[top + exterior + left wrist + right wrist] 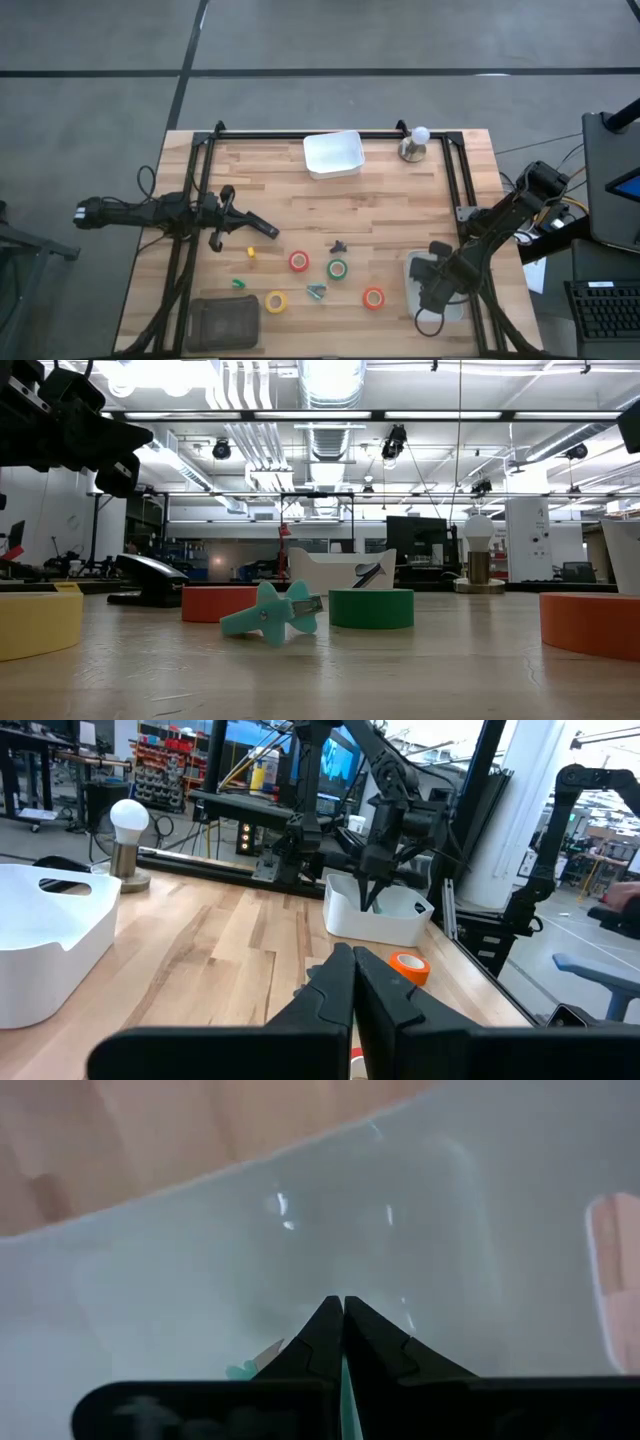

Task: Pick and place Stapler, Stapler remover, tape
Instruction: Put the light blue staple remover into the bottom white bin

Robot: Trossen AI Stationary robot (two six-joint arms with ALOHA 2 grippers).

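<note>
- right end effector (343, 1342) is over the white bin (500, 1200), fingers together on a teal remover (240, 1372)
- imo drop it low & centred
- left end effector (262, 229) closed, idle; tapes (337, 268) on desk

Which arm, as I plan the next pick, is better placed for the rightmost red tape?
Likely right: its gripper hangs over the white tray beside that red tape; the left gripper is farther off.

A white bowl (333, 153) and a bulb lamp (414, 144) stand at the table's (370, 205) far edge.
</note>
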